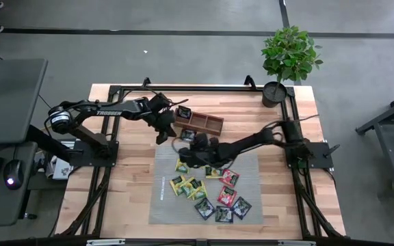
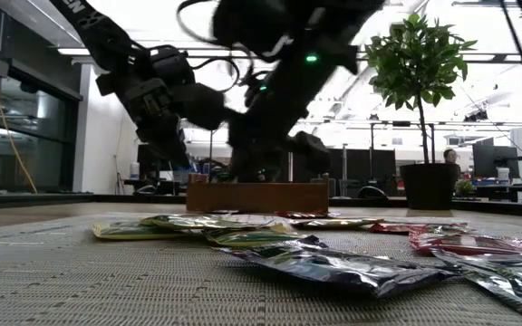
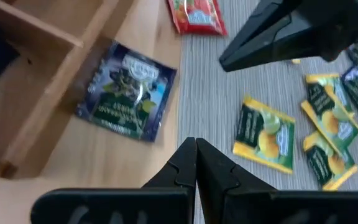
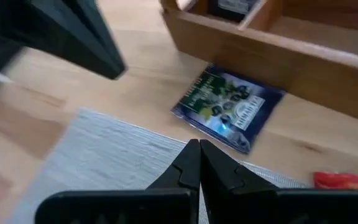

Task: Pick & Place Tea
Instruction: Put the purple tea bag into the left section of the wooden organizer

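Observation:
A black tea sachet lies flat on the bare wood between the wooden tray and the grey mat's far edge. Several yellow-green, red-pink and black sachets lie scattered on the mat; yellow-green ones and a red one show in the left wrist view. My left gripper is shut and empty, hovering to the left of the black sachet. My right gripper is also shut and empty, over the mat's far edge on the sachet's near side.
The three-compartment tray stands just beyond the loose black sachet, and one compartment holds a dark sachet. A potted plant stands at the table's far right corner. The two grippers are close together near the mat's far edge.

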`<act>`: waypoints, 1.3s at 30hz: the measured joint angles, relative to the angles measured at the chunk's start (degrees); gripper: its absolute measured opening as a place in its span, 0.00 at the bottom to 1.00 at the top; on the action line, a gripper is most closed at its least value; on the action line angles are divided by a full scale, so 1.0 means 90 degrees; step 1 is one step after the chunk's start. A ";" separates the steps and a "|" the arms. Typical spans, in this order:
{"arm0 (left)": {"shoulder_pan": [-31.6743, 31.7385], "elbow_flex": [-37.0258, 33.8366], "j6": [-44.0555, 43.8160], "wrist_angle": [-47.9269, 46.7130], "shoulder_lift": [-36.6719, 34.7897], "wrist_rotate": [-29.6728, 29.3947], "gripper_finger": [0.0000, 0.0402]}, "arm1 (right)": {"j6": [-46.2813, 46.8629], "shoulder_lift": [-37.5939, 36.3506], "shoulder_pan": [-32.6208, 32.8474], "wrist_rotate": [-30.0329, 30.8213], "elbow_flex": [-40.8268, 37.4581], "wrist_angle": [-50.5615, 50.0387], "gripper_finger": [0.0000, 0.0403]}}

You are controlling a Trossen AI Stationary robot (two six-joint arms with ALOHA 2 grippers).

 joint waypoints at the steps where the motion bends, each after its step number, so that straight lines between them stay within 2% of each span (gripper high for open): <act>1: 0.0000 0.0000 0.0053 -0.0056 0.0000 -0.0006 0.00 | 0.0116 0.0186 0.0000 0.0061 0.0316 -0.0427 0.00; 6: 0.0000 0.0000 0.0448 -0.0507 0.0000 -0.0184 0.00 | 0.0362 0.0938 -0.0115 -0.0111 0.1560 -0.1473 0.00; 11: 0.0000 0.0000 0.0785 -0.0938 0.0000 -0.0561 0.00 | 0.0613 0.1266 -0.0258 -0.0149 0.2111 -0.2039 0.00; 15: 0.0002 0.0000 0.1020 -0.1159 0.0000 -0.0727 0.00 | 0.0977 0.1259 -0.0386 -0.0037 0.2173 -0.2314 0.00; 20: 0.0002 0.0000 0.1147 -0.1182 0.0000 -0.0728 0.00 | 0.1301 0.1259 -0.0556 -0.0265 0.2160 -0.2471 0.00; 23: 0.0002 0.0000 0.1150 -0.1182 0.0000 -0.0709 0.00 | 0.1300 0.1259 -0.0628 -0.0182 0.2150 -0.2488 0.00; 39: 0.0002 0.0000 0.1147 -0.1139 0.0000 -0.0512 0.00 | 0.1327 0.1259 -0.1051 -0.0613 0.2149 -0.2515 0.00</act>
